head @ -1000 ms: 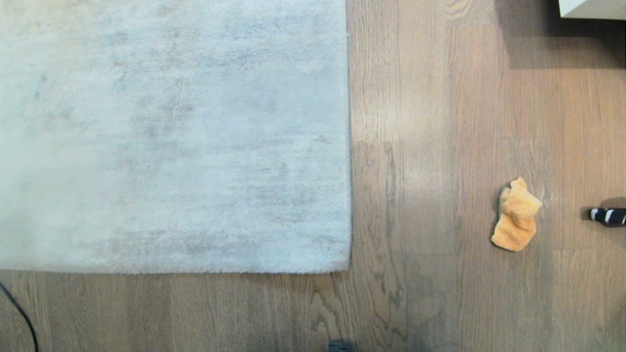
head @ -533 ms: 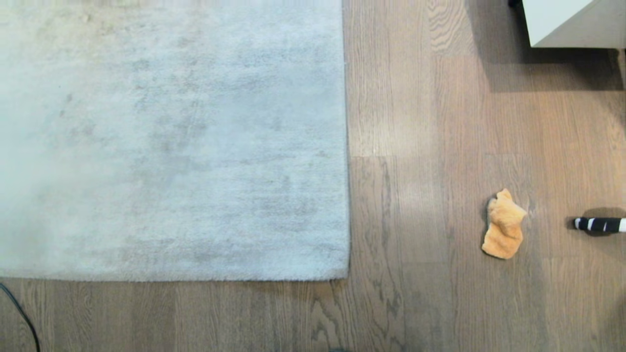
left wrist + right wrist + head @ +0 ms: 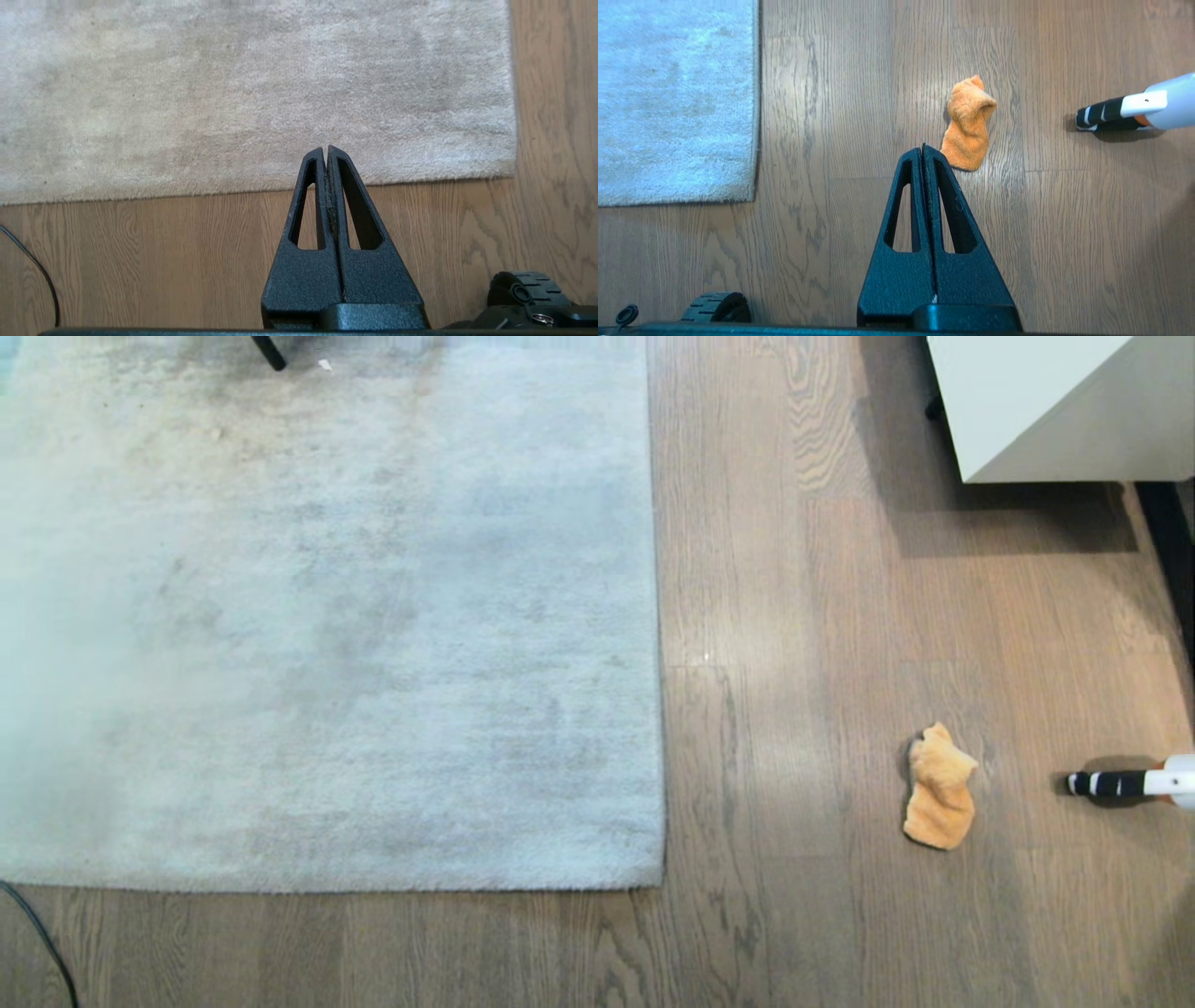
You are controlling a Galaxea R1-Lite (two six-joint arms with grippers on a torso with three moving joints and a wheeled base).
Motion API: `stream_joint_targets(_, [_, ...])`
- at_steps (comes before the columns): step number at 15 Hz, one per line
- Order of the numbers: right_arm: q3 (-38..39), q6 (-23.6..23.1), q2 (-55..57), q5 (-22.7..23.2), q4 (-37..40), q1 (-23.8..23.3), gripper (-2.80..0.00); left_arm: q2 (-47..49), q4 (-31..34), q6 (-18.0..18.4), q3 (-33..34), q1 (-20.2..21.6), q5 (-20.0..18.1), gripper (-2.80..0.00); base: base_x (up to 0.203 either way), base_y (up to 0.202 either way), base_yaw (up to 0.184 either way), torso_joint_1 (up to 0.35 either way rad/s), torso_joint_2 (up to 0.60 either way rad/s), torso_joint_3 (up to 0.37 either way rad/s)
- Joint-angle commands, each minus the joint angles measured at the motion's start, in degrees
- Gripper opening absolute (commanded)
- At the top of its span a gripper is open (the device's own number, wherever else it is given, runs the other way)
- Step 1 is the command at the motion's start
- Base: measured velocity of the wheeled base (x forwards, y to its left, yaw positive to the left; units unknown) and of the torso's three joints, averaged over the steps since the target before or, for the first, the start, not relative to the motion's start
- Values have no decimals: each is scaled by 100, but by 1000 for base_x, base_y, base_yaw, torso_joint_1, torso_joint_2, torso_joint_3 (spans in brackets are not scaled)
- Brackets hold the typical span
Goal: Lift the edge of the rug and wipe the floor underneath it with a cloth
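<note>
The floor (image 3: 803, 728) is bare; the rug edge (image 3: 655, 616) lies flat on it. The cloth (image 3: 938, 789) sits well apart — nothing begun. Left gripper (image 3: 326, 149) and right gripper (image 3: 923, 148): jaws pressed together, empty. Next, probably, fetch the cloth.

My left gripper (image 3: 326, 148) and right gripper (image 3: 923, 147) both hang side by side, jaws pressed together, holding nothing.

Head camera overhead, wrist cameras lower, sharing rug (image 3: 327, 616) corner
</note>
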Motion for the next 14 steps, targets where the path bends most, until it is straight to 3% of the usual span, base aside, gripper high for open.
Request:
stream_joint_targets(1, [0,5,9,-3,-8,1,-280,2,-2,1,1,0,13,-280,0,0,0,4,4,191])
stream_joint_targets(14, [0,5,9,-1,-8,1,-280,2,-2,1,1,0,17,-280,0,0,0,1,3,204])
